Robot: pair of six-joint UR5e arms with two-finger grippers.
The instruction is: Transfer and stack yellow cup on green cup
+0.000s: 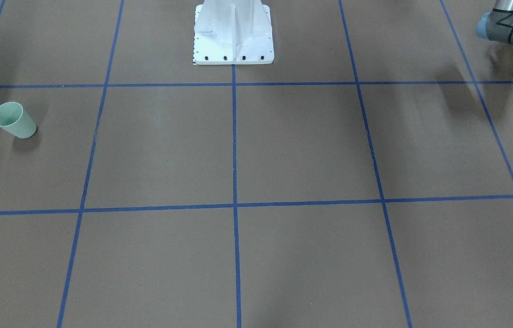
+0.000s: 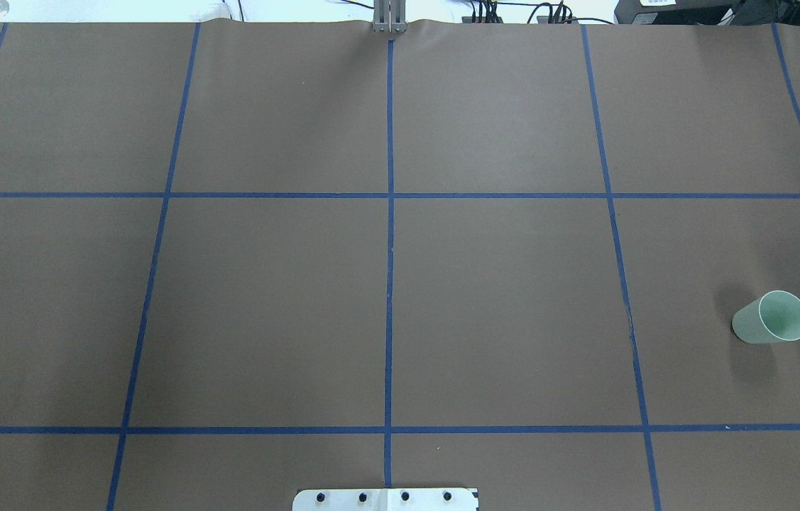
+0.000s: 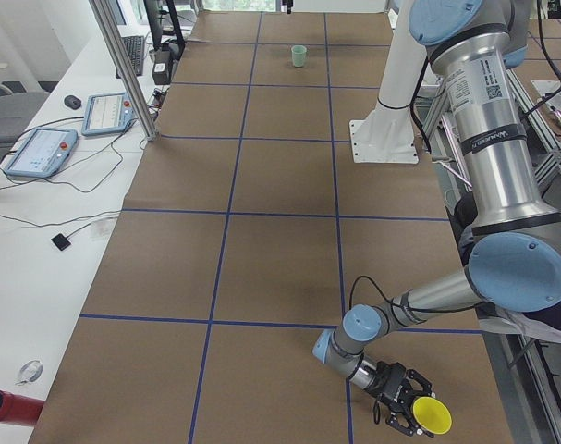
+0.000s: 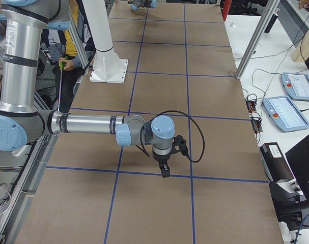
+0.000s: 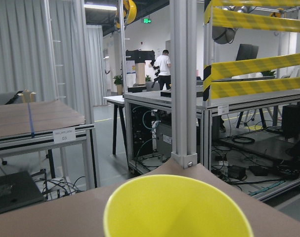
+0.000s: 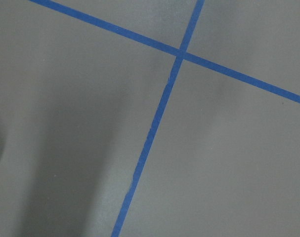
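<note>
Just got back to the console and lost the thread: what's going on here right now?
The left arm's gripper is at the small bright yellow plastic tumbler near the end of the table on the robot's left; its jaws are shut on it. The pale mint-green plastic tumbler stands upright, alone, far over on the robot's right. The right arm's gripper hangs above bare table, pointing down, with nothing seen in it. Nothing is stacked yet.

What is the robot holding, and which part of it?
The yellow cup sits at the left tool, held by its sides, mouth pointing up. The tool is clamped on it. The right tool shows nothing.
</note>
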